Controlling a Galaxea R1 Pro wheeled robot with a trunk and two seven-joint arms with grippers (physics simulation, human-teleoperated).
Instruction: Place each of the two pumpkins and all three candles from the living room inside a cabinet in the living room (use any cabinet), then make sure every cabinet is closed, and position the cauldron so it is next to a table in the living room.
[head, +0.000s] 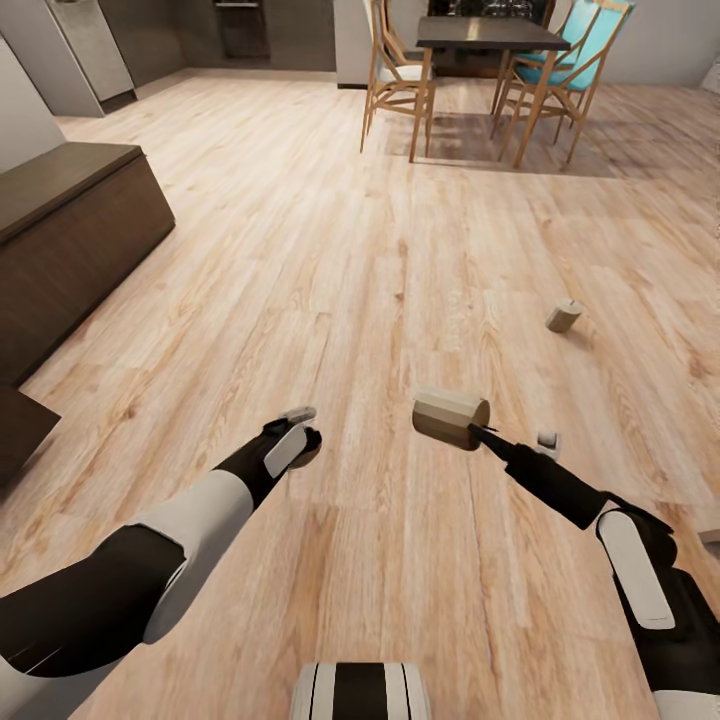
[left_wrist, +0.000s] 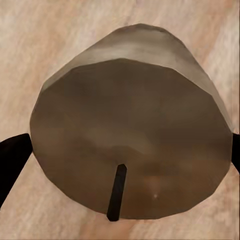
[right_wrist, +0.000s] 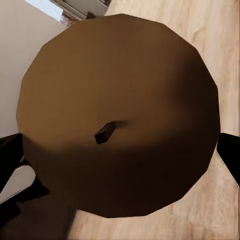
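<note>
A: What does the right gripper (head: 478, 428) hold?
B: A candle (head: 450, 417), pinched between its fingers, wick end toward the wrist camera, above the wood floor (head: 380, 250).
A: And the left gripper (head: 300, 432)?
B: It pinches a second candle (left_wrist: 132, 125), dark fingers at either side.
A: Any others?
B: A third candle (head: 563, 316) lies on the floor beyond the right gripper, well apart from the cabinet (head: 70, 240).

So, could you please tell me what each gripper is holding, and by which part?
Each holds a candle across its round side: the right gripper one, the left gripper another.
</note>
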